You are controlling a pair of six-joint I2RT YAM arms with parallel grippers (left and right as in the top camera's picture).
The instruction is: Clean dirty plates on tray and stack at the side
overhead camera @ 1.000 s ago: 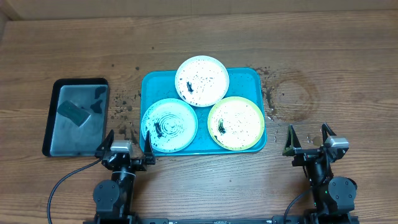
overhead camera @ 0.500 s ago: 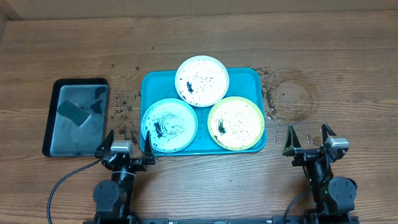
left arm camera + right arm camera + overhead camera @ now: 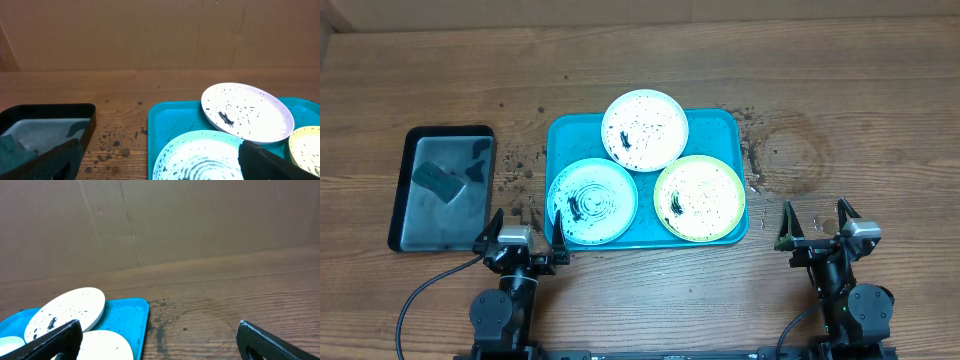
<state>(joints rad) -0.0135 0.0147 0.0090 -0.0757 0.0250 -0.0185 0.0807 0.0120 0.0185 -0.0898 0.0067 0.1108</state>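
The teal-blue tray [image 3: 716, 127] lies mid-table and holds three dirty plates: white-rimmed [image 3: 644, 130] at the back, light teal [image 3: 592, 201] front left, lime green [image 3: 699, 198] front right. My left gripper [image 3: 524, 231] is open and empty at the tray's front left corner. My right gripper [image 3: 815, 223] is open and empty to the right of the tray. The left wrist view shows the tray [image 3: 172, 120], the white plate [image 3: 247, 112] and the teal plate [image 3: 202, 157] ahead of its jaws [image 3: 160, 165]. The right wrist view shows the tray [image 3: 132, 315] left of its jaws [image 3: 160, 342].
A smaller black-rimmed grey tray [image 3: 402, 196] with a dark sponge [image 3: 439, 181] stands at the left. Dark dirt specks lie on the wood between the trays [image 3: 520, 170] and right of the teal tray [image 3: 755, 160]. A cardboard wall stands behind the table.
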